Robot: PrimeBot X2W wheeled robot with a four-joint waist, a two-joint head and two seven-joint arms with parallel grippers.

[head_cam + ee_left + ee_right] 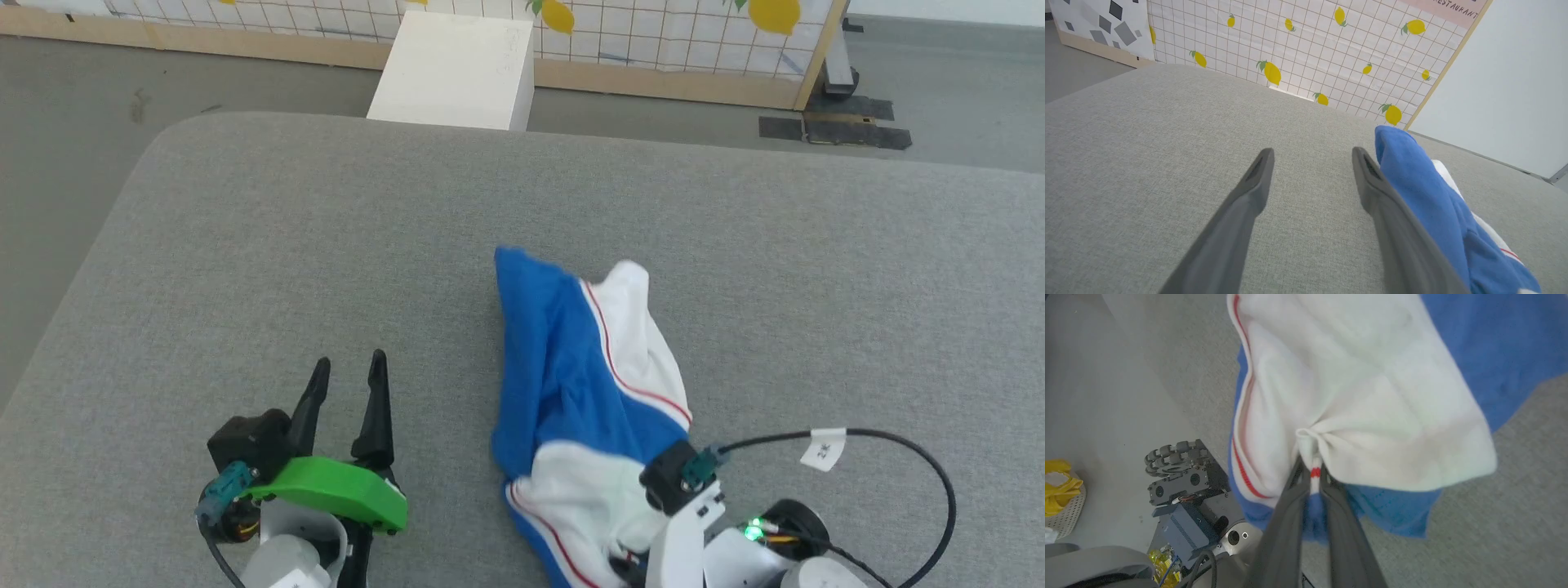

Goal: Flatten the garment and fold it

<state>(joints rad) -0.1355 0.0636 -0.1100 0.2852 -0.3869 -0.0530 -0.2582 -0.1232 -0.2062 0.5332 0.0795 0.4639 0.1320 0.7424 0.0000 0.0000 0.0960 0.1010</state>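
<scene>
a broad grey fabric-covered surface (571, 204) with rounded corners takes up most of the head view. beyond it lies a grey floor (65, 98), where a white box (457, 69) stands against a wood-framed panel printed with a grid and lemons (1310, 45). strips of black tape (833, 131) are stuck to the floor by the panel's right end. in the left wrist view a terrazzo-patterned panel (1098, 24) adjoins it on one side and a plain pale wall (1515, 81) on the other.

the garment (571, 384) sits bunched on the near middle of the surface, right of centre. its long axis runs from the near edge away from the robot, leaning slightly left and ending in a raised blue peak. one white sleeve with red trim lies at the near end, another along the far right side.

the right gripper (1311, 467) is clenched on a pinch of white, red-trimmed cloth at the near end. the left gripper (349, 361) is spread wide and grasps nothing. it hangs low over bare surface, with the garment just beside its right finger.

a white woven basket (1065, 506) stands on the floor near the robot's wheeled base (1180, 473), with something yellow (1057, 486) draped over its rim. what the yellow thing is cannot be told.
</scene>
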